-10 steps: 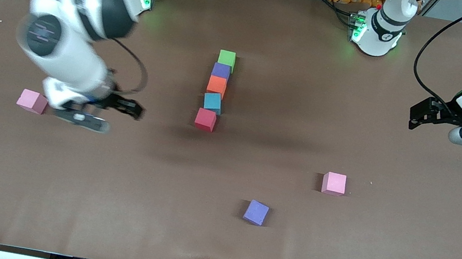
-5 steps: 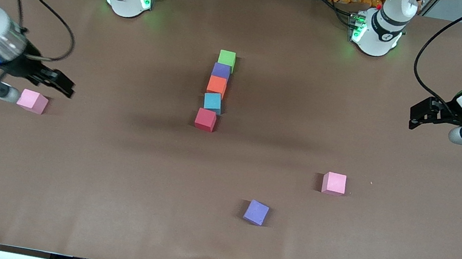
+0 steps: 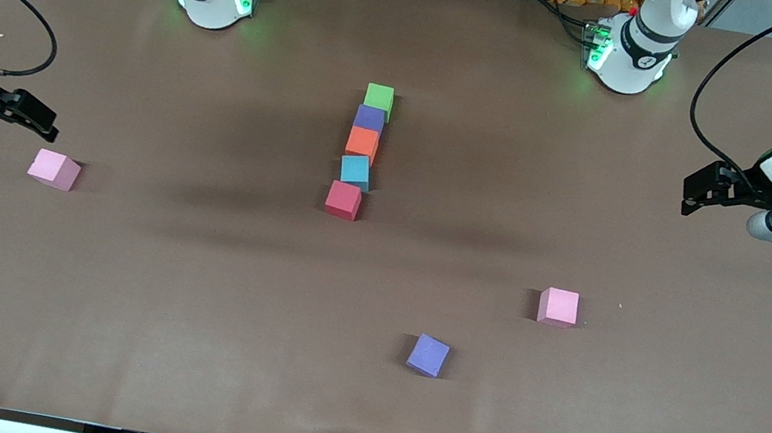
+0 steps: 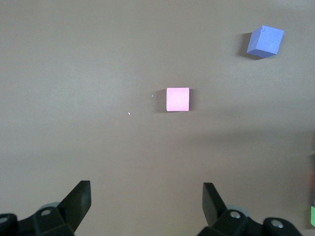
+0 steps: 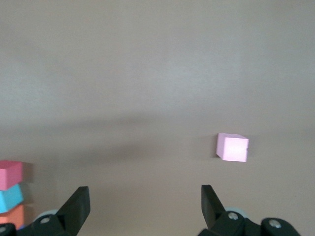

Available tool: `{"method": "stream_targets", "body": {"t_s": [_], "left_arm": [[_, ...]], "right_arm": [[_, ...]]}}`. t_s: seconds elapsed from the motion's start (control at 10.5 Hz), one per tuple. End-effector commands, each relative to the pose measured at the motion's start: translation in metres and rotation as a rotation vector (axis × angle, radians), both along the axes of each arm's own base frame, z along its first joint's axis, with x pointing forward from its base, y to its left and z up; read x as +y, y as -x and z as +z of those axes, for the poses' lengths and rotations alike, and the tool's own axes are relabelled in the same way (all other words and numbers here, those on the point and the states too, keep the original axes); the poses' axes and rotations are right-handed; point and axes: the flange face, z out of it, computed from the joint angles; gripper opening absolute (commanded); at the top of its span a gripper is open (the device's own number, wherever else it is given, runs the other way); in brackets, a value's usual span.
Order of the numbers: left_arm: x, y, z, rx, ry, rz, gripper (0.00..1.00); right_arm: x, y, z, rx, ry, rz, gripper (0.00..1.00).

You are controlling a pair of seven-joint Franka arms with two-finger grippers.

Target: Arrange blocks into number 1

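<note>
Five blocks lie in a slightly bent line at mid-table, each touching or almost touching its neighbour. From the robots' bases toward the front camera they are green, dark purple, orange-red, light blue and crimson red. My right gripper hangs open and empty over the right arm's end of the table. Its wrist view catches the crimson, light blue and orange-red blocks at the frame's edge. Over the left arm's end my left gripper is open and empty too.
A pink cube lies just below the right gripper. A second pink cube and a lighter violet cube lie nearer the front camera than the line, toward the left arm's end.
The right arm has swung away from beside the line of blocks, out past the pink cube to its own end of the table. The left arm has hardly moved. No block has shifted.
</note>
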Motion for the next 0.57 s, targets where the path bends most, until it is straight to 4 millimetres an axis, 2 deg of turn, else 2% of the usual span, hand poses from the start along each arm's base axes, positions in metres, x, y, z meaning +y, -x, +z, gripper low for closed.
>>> {"method": "stream_targets", "body": {"t_s": [0.0,0.19,0.48], "left_arm": [[-0.002,0.002,0.007,0.004,0.008,0.000,1.00],[-0.002,0.001,0.006,0.005,0.008,0.000,1.00],[-0.002,0.001,0.004,0.008,0.007,0.000,1.00]], "right_arm": [[-0.016,0.010,0.008,-0.016,0.020,0.012,1.00],[-0.015,0.013,0.016,-0.030,0.020,0.003,1.00],[-0.026,0.017,0.022,-0.041,0.014,-0.010,1.00]]}}
